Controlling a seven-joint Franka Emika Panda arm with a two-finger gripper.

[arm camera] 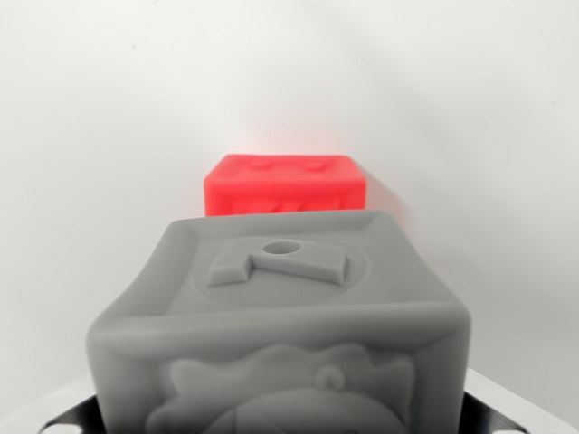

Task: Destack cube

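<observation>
Held above a white desk [81,136], a grey cube [280,316] fills my wrist view, close below the camera.
Behind it, apart, a red cube [285,183] rests on the desk. Embossed shapes mark both top faces. My jaws are clamped on the grey cube.

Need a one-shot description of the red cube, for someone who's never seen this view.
Start at the big grey plastic cube with embossed faces filling the lower wrist view. Look just past its top edge, toward the white background: the smaller-looking bright red plastic cube sits there. It is the only coloured item, with raised bumps on top.
</observation>
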